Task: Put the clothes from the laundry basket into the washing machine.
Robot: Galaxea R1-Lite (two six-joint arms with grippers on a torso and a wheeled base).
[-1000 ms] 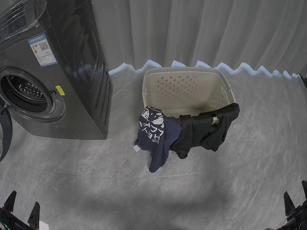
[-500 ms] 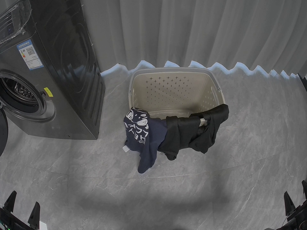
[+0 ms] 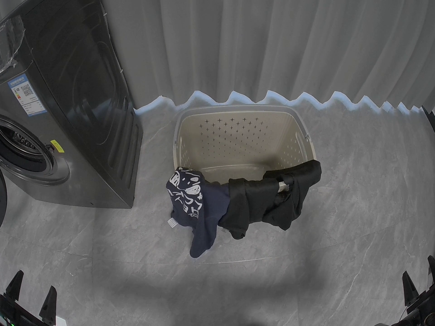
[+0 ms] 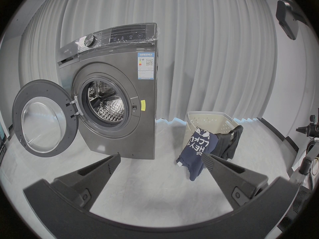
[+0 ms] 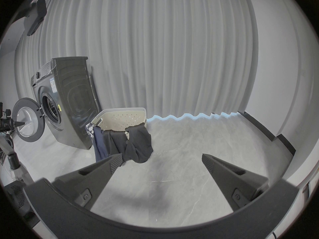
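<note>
A beige laundry basket [image 3: 240,130] stands on the floor ahead in the head view. A navy printed garment [image 3: 199,204] and a black garment [image 3: 267,195] hang over its near rim. The dark grey washing machine [image 3: 68,114] stands at the left, its round door [image 4: 43,117] swung open and its drum [image 4: 106,102] bare. My left gripper [image 3: 31,290] sits low at the near left, open and holding nothing. My right gripper [image 3: 419,279] is low at the near right, open too. Both are far from the basket [image 4: 212,121], whose clothes also show as the navy garment [image 4: 197,146] and black garment [image 5: 133,143].
Grey curtains [image 3: 272,37] hang behind the basket. Bare grey tiled floor [image 3: 217,286] lies between me and the basket. A dark skirting [image 5: 265,133] runs along the right wall. In each wrist view my other arm is off to the side.
The whole head view has shifted: the washing machine and basket have slid left and slightly down in the picture, so the camera moved. Both grippers hold the same open pose.
</note>
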